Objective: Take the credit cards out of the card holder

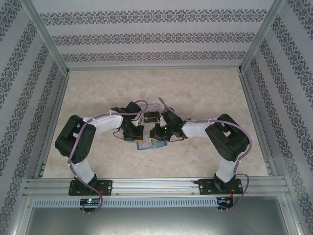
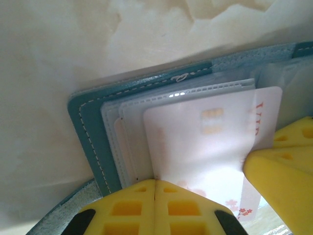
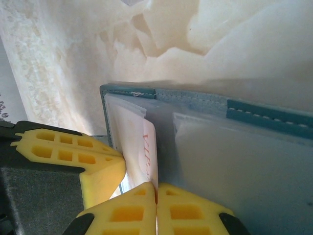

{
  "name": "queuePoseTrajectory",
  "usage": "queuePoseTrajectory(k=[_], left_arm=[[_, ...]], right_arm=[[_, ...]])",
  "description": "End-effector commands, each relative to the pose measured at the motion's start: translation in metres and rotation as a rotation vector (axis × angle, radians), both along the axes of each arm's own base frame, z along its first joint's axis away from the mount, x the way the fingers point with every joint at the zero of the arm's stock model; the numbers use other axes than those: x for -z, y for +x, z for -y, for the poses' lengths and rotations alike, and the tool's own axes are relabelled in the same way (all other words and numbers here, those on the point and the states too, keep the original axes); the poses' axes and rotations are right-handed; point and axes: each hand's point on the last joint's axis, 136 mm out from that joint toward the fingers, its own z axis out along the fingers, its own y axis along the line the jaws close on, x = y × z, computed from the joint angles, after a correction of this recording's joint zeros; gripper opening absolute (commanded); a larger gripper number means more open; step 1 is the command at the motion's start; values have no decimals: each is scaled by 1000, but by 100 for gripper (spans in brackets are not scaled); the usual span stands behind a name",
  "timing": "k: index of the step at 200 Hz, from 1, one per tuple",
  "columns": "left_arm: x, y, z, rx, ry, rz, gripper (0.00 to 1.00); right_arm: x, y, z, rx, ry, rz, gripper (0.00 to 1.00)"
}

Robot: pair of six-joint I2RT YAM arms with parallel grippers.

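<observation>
The teal-blue card holder (image 1: 146, 145) lies open on the marble-patterned table between the two arms. Its stitched edge (image 2: 90, 132) and clear sleeves are seen from the left wrist, and its spine (image 3: 269, 115) from the right wrist. A pale pinkish-white credit card (image 2: 205, 142) with red lettering and blossoms sticks partly out of a sleeve. My right gripper (image 3: 156, 188) is closing on that card's edge (image 3: 149, 147). My left gripper (image 2: 155, 183) is shut, its tips against the sleeves' edge. Each wrist view catches the other gripper's yellow finger (image 2: 281, 166) (image 3: 73, 156).
Just beyond the grippers a small dark rectangular thing (image 1: 150, 116) lies on the table, with a pale one (image 1: 153, 106) behind it. Aluminium rails (image 1: 146, 185) and patterned walls close in the table on all sides.
</observation>
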Motion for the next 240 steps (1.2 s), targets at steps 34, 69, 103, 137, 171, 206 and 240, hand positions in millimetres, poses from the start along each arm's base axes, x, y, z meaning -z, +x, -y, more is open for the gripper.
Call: queuePoseTrajectory(k=[34,69,103,137,171,206,240], left_arm=[[32,-24,-26,32,155,-90,4],[27,-21,-27,26,153,-72,3],[26,-22,-27,27,153,-70,3],[26,-22,-27,29,151,-70,3],[24,-22,-26,30,148,-66,3],[24,-22,-26,31,147,-64,3],[24,-22,-25,31,142,-63,3]], right_arm=[[4,1,18,15,-72,30,6],[6,0,29,7,-146,42,6],[7,0,43,2,-234,48,6],[3,1,53,-6,-300,73,5],[-1,2,61,-12,-354,93,5],[-6,3,62,-21,-378,108,6],[-10,3,56,-34,-383,123,5]])
